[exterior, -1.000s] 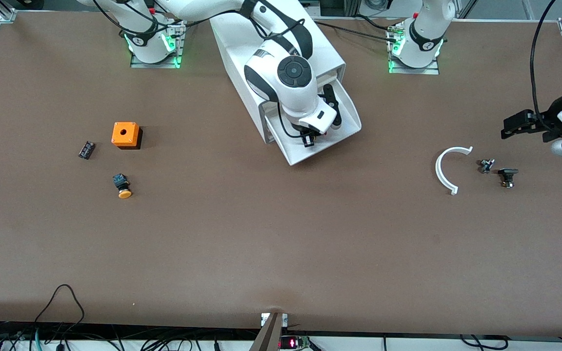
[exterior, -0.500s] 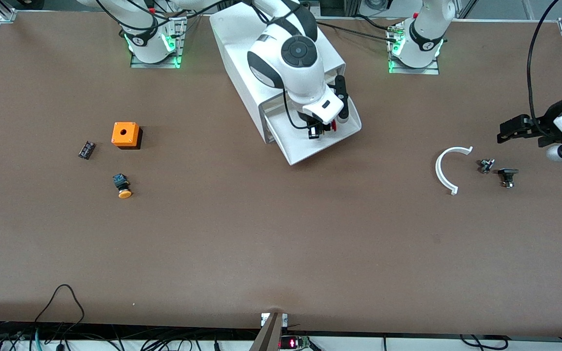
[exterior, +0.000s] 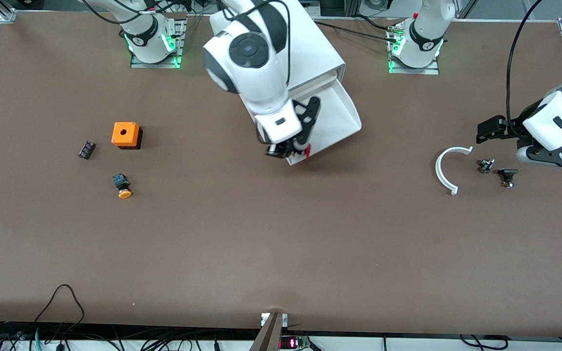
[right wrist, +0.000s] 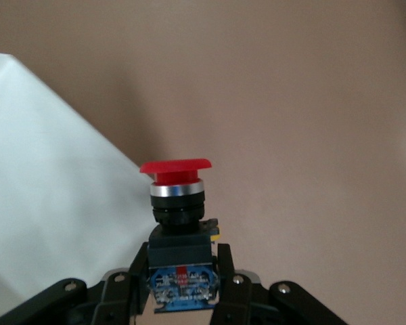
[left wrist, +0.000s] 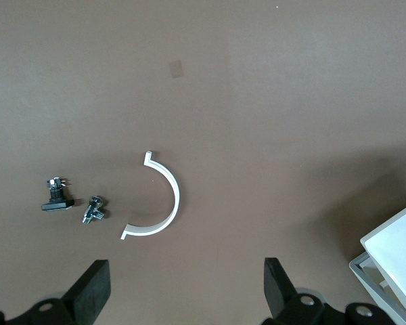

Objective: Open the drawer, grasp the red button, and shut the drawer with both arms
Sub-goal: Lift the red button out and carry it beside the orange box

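The white drawer (exterior: pixel 340 113) stands pulled out of the white cabinet (exterior: pixel 312 46); its floor also shows in the right wrist view (right wrist: pixel 47 203). My right gripper (exterior: pixel 291 149) hangs over the drawer's front corner, shut on the button's black-and-blue body (right wrist: pixel 181 267). The button's red cap (right wrist: pixel 174 166) points away from the fingers and shows in the front view (exterior: pixel 307 152). My left gripper (exterior: pixel 489 130) is open and empty over the table beside a white arc piece; its fingers stand wide apart in the left wrist view (left wrist: pixel 186 298).
A white arc (exterior: pixel 447 168) and two small dark parts (exterior: pixel 486 165) (exterior: pixel 507 176) lie toward the left arm's end. An orange cube with a hole (exterior: pixel 125 134), an orange-yellow-capped button (exterior: pixel 123 187) and a small black part (exterior: pixel 86 149) lie toward the right arm's end.
My right gripper has risen out of the drawer with the red button and moved over the drawer's front corner. My left gripper has moved over the table toward the cabinet.
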Motion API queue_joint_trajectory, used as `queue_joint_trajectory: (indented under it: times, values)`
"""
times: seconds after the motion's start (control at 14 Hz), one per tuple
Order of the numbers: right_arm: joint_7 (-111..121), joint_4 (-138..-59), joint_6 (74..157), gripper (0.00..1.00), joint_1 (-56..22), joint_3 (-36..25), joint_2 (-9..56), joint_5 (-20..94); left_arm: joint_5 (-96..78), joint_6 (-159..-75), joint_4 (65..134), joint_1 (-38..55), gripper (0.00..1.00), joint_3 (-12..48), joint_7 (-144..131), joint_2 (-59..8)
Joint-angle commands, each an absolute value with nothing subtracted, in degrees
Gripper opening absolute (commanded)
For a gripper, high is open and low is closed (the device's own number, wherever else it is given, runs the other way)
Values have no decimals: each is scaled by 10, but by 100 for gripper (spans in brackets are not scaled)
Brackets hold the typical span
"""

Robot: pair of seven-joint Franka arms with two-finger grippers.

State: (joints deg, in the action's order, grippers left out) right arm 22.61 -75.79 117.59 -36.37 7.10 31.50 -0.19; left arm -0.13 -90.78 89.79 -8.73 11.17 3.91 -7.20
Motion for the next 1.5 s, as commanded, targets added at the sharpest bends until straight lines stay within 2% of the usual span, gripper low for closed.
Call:
queue_joint_trajectory:
  times: [0.0, 0.29, 0.64, 0.86, 1.07, 1.29, 1.43]
  values:
    - [117, -826, 1176, 37, -312, 77, 270, -4, -7, -898, 879, -88, 100, 111, 35, -80]
    - [-52, -919, 1182, 37, -234, 77, 239, -9, -6, -899, 879, -88, 100, 110, 35, -83]
    - [-112, -1004, 1186, 38, -160, 76, 238, -11, 1, -898, 878, -95, 100, 109, 36, -79]
    - [-110, -1066, 1248, 38, -118, 76, 240, -20, 4, -897, 879, -92, 100, 111, 34, -80]
    - [-81, -1162, 1358, 38, -71, 76, 237, -60, 14, -904, 884, -87, 100, 120, -55, -110]
    - [-17, -1251, 1481, 38, -41, 76, 231, -65, 16, -977, 889, -69, 100, 145, -152, -155]
    - [26, -1267, 1506, 38, -18, 76, 231, -65, 15, -1019, 889, -33, 100, 146, -236, -190]
